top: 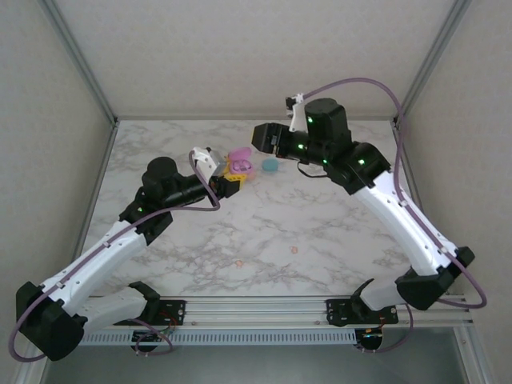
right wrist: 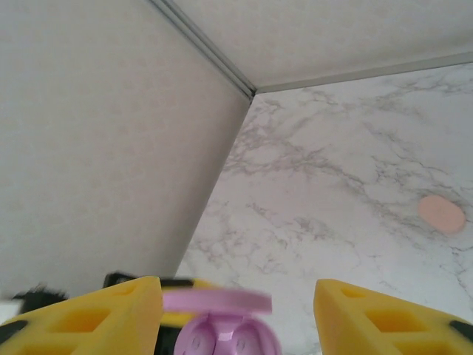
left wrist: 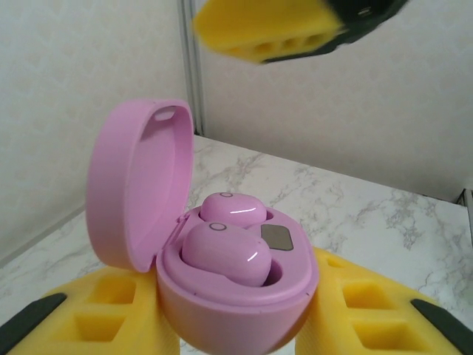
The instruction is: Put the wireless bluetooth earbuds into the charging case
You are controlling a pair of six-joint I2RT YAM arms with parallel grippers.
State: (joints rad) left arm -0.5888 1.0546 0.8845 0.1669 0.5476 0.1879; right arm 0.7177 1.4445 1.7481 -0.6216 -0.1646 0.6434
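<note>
Yellow foam pads of the left end effector are clamped on the pink-purple charging case. Its lid is swung open, and two purple earbuds sit in its wells. Above it the right end effector hangs with fingers partly open. On the marble desk a teal case lies near the held case, with an orange-pink earbud well apart.

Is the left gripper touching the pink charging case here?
Touching. The left wrist view shows the pink charging case seated between the yellow pads of the left gripper, both pressed against its lower body with no gap.
</note>
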